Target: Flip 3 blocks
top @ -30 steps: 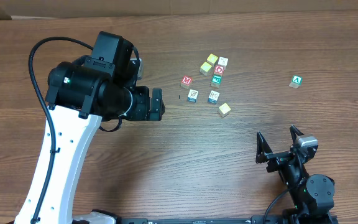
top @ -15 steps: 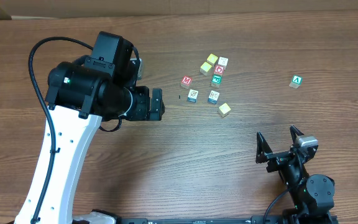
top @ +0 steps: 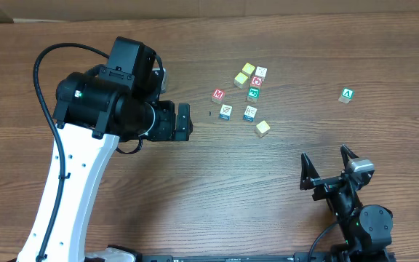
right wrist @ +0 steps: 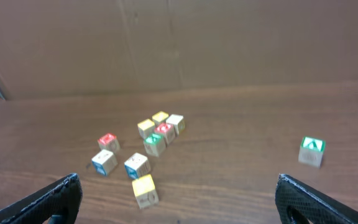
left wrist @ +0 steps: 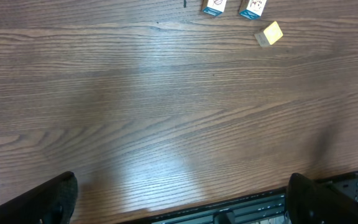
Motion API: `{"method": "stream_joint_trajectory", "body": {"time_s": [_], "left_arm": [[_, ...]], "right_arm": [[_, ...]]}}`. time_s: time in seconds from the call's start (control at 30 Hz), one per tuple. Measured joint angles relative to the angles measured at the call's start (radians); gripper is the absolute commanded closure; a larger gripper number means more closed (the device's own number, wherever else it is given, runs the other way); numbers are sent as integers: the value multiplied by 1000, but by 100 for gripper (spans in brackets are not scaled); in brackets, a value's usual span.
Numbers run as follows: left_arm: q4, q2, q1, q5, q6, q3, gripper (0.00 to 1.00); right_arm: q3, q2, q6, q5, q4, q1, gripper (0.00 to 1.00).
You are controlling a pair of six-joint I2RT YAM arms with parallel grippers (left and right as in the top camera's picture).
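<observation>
The blocks [top: 253,93] lie in a loose cluster on the wooden table [top: 195,189], toward its far side. The slash-marked block [top: 225,111] sits at the cluster's near left edge, near a blue-printed block [top: 250,112]. The left gripper [left wrist: 182,202] hovers left of the cluster, its 2 fingers spread wide and empty. The right gripper [top: 327,166] sits well apart at the near right, its 2 fingers likewise spread, holding nothing. A green "A" cube [top: 348,95] lies alone, far right

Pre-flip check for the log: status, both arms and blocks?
Left gripper open, empty. Right gripper open, empty. Small wooden letter cubes clustered, none held. Yellow-topped wooden cube close beside them.
</observation>
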Motion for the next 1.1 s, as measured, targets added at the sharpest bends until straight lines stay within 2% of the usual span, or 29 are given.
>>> {"method": "stream_joint_trajectory", "body": {"time_s": [0.3, 0.47, 0.7, 0.93, 1.1], "left_arm": [[0, 0, 0, 0, 0, 0, 0], [0, 0, 0, 0, 0, 0, 0], [0, 0, 0, 0, 0, 0, 0], [0, 0, 0, -3, 0, -1, 0], [0, 0, 0, -4, 0, -2, 0]], "right_arm": [[0, 0, 23, -69, -29, 0, 0], [59, 0, 74, -119, -82, 0, 0], [316, 99, 94, -131, -240, 0, 0], [661, 382, 104, -145, -416, 0, 0], [935, 621, 104, -159, -609, 0, 0]]}}
